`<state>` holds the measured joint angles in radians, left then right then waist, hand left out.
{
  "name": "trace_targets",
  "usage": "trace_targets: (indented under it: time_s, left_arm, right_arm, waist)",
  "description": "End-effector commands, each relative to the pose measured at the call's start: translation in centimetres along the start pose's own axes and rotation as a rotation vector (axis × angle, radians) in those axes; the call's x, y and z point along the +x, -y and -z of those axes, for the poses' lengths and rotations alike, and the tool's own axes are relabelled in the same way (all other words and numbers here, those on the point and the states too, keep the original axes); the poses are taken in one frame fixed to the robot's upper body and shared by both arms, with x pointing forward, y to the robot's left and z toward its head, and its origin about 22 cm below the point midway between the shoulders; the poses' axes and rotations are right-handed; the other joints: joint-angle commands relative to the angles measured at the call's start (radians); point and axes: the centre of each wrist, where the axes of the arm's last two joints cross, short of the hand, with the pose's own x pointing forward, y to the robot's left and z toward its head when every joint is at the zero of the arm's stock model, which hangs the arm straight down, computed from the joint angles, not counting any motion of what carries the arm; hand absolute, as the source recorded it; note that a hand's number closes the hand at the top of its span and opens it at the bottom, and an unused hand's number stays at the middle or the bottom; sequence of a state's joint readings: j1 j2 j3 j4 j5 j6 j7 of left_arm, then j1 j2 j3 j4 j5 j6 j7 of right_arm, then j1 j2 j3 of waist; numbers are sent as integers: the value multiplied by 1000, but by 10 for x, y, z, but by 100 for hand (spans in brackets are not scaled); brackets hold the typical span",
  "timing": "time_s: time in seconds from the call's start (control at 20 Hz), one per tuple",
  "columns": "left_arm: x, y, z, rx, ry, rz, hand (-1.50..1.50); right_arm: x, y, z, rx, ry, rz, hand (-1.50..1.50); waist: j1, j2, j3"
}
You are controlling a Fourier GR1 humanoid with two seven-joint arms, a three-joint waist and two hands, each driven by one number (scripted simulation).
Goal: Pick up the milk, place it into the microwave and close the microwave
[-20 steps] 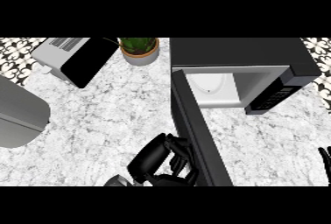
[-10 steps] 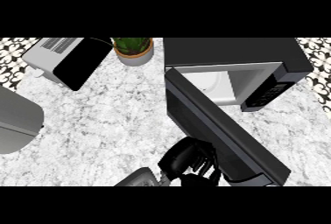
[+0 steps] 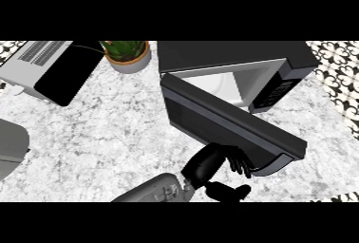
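The black microwave [image 3: 231, 57] stands at the back right of the counter. Its door [image 3: 224, 126] is swung partway across the white cavity [image 3: 221, 85]. A pale shape in that cavity may be the milk, but I cannot tell it from the white walls. My left hand [image 3: 207, 163] comes in from the lower edge. Its fingers [image 3: 238, 163] rest relaxed against the outer face of the door near its free end, and the thumb [image 3: 228, 192] points away below. My right hand is out of sight.
A potted plant [image 3: 127, 56] stands just left of the microwave. A white and black appliance [image 3: 45, 69] lies at the back left. A grey rounded object [image 3: 10, 147] sits at the left edge. Bare marble counter [image 3: 105, 137] spreads left of the door.
The microwave door has swung from wide open towards the cavity, with my left hand following against it. The view has shifted, and the right hand has left the right edge.
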<state>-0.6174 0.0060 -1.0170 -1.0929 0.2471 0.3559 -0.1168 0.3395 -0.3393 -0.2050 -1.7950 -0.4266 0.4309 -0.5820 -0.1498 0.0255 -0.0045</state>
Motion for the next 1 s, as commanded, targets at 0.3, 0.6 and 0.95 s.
trace_targets:
  time_s: [0.3, 0.6, 0.95]
  left_arm:
    - [36, -31, 36, 121, 154, -86, 150]
    - [52, -49, 56, 172, 171, -81, 150]
    - [66, -63, 72, 224, 179, -74, 150]
  right_arm:
    - [20, -4, 31, 151, 66, 55, -150]
    - [29, -2, 43, 181, 86, 58, -150]
    - [39, -3, 57, 268, 81, 86, -150]
  waist:
    - [-105, 23, -2]
    - [-164, 38, 0]
    - [-214, 50, 2]
